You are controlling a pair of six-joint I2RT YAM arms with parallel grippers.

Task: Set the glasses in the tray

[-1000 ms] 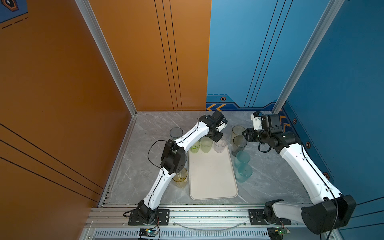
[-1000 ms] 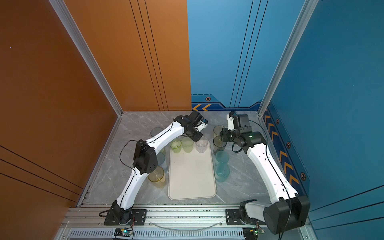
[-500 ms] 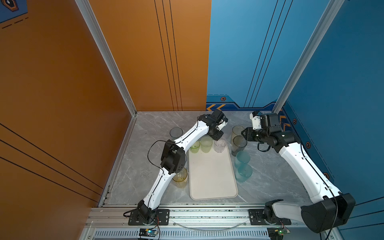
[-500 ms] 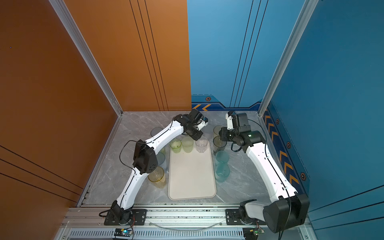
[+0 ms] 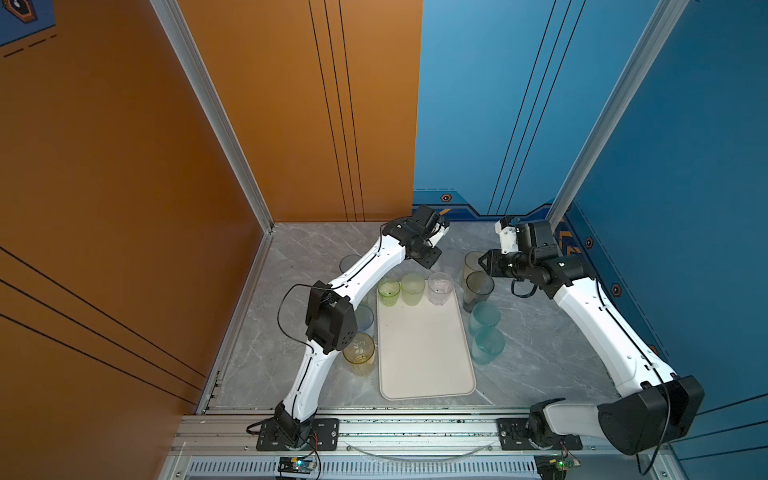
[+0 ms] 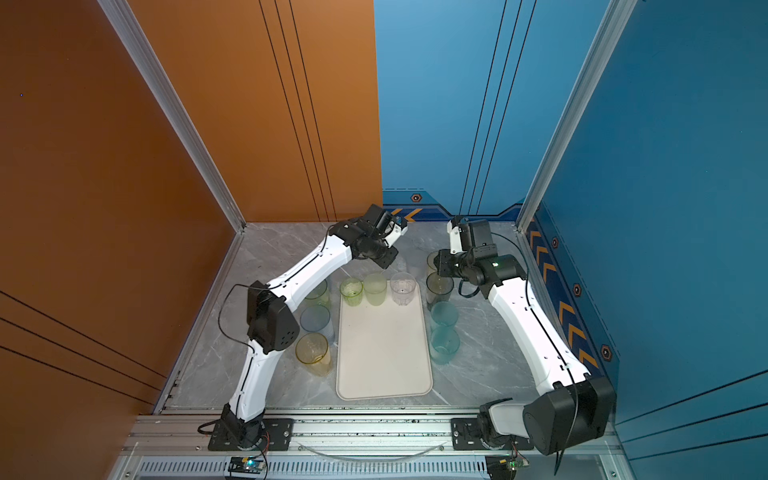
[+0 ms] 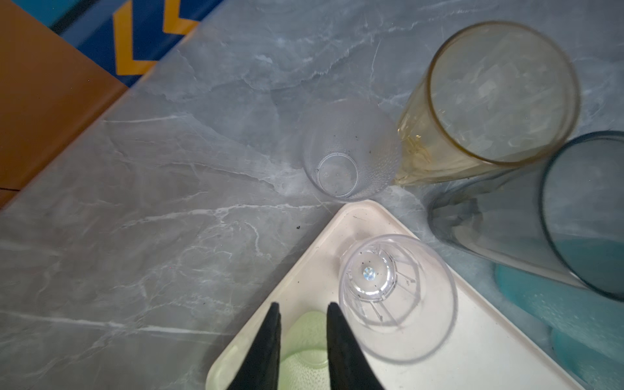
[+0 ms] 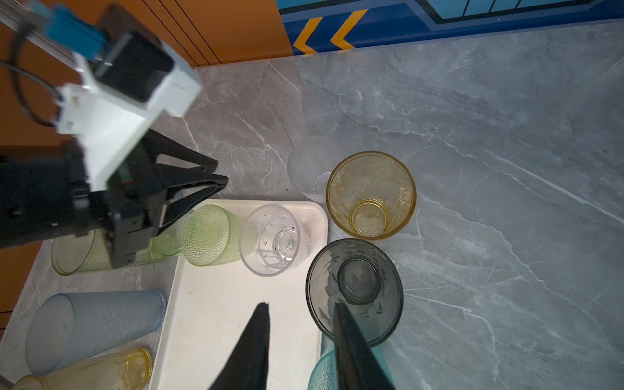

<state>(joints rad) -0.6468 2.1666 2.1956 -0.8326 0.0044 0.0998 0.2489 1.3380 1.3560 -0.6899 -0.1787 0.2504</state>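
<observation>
The grey marble table carries a cream tray lying lengthwise between the two arms. Three of the glasses stand in a row at its far end: a green glass, a pale green glass and a clear glass. Off it, on the table, an amber glass, a grey glass and two teal glasses line its right side, with a blue glass and a yellow glass on its left. The left gripper hangs over the pale green glass, just beside the clear glass, jaws slightly parted and holding nothing. The right gripper is loose too, its body above the grey glass; whether its fingers touch the rim I cannot tell.
</observation>
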